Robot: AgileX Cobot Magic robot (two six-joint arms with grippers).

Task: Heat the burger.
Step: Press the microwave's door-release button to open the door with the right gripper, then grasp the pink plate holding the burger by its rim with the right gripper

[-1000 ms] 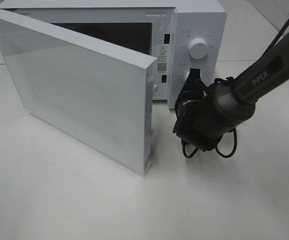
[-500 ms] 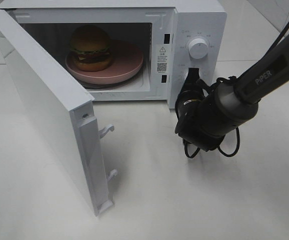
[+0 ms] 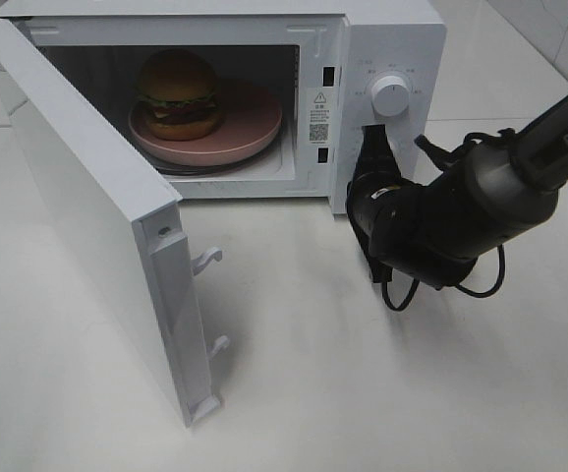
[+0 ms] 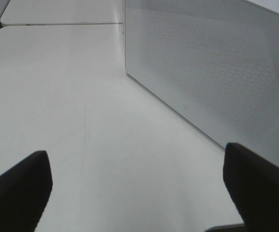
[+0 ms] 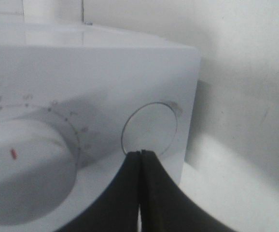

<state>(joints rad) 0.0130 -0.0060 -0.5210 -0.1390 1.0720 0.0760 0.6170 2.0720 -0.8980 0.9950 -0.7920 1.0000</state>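
Observation:
The burger sits on a round pink plate inside the white microwave. Its door stands wide open, swung out to the left. My right gripper is shut and empty. Its closed tips rest at the lower rim of the round button, below the dial. The left gripper is open with nothing between its dark fingers. It hovers over bare table, facing the door's outer panel, and does not show in the exterior high view.
The open door juts far toward the front of the white table, with two latch hooks on its free edge. A black cable loop hangs under the right arm. A second dial fills the near corner of the right wrist view.
The door has swung from half shut to wide open, uncovering the burger and plate. My right arm has shifted to the right, with its shut tips still at the button.

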